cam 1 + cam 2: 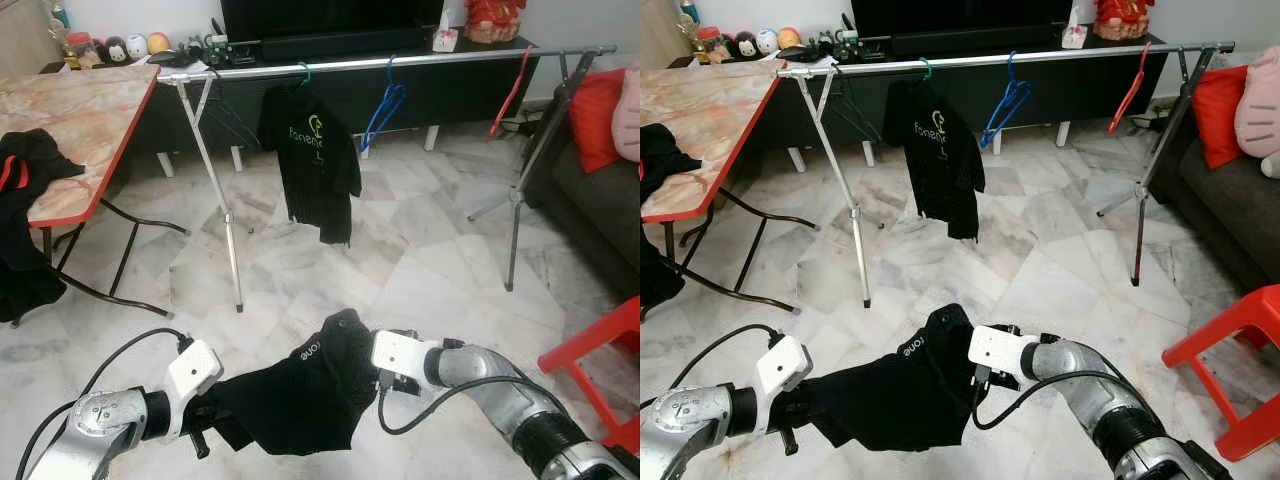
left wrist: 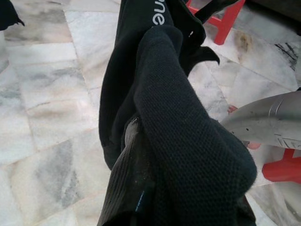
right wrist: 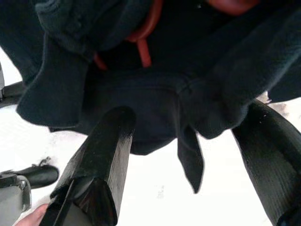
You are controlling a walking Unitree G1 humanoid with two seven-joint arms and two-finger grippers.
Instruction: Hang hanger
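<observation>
Jaws of the left gripper (image 1: 205,425) clamp a crumpled black knit garment (image 1: 295,395) at lower centre of the frame, a red plastic hanger (image 3: 146,33) inside it.

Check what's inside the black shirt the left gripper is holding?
Right wrist view shows a red hanger inside the black shirt; its hook and full shape are covered by fabric.

Marble-tile floor (image 1: 420,260) carries clothes rack (image 1: 232,250) far centre, folding table (image 1: 75,120) left, red stool (image 1: 600,350) near right
</observation>
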